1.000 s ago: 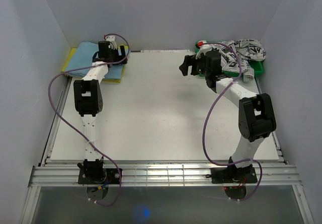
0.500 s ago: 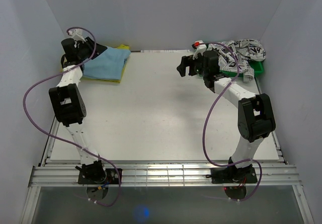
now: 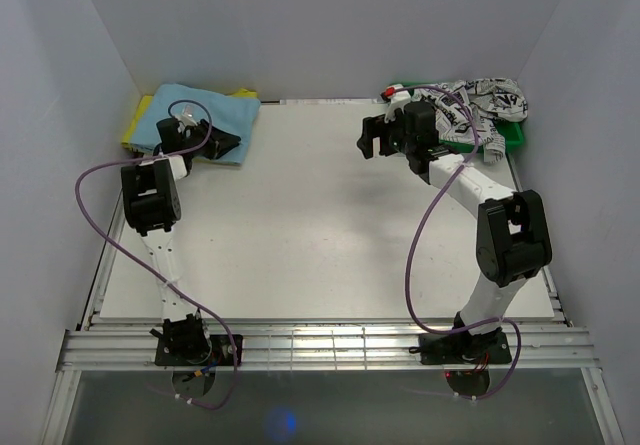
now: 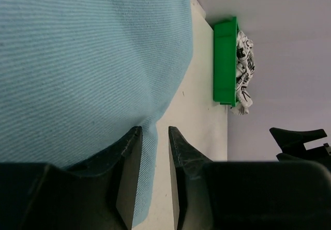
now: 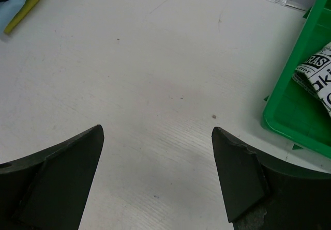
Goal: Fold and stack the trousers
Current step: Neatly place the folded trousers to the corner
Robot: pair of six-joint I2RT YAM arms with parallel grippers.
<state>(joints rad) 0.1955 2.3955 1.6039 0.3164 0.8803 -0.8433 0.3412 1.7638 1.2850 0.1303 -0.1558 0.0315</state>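
Left arm swung back in from the far-left corner, and the blue trousers (image 3: 205, 110) now lie flat there on the yellow garment (image 3: 132, 130). White tabletop (image 3: 320, 235), plain pale walls (image 3: 330, 25). A printed garment (image 3: 485, 100) sits heaped in the green bin (image 3: 515, 135) at the far-right corner, probably next up. Right pincer (image 5: 158, 132) hangs wide apart nearby, out of the way. Left pincer (image 4: 154, 132) is nearly together at the trousers' edge; can't tell if it's pinching cloth.
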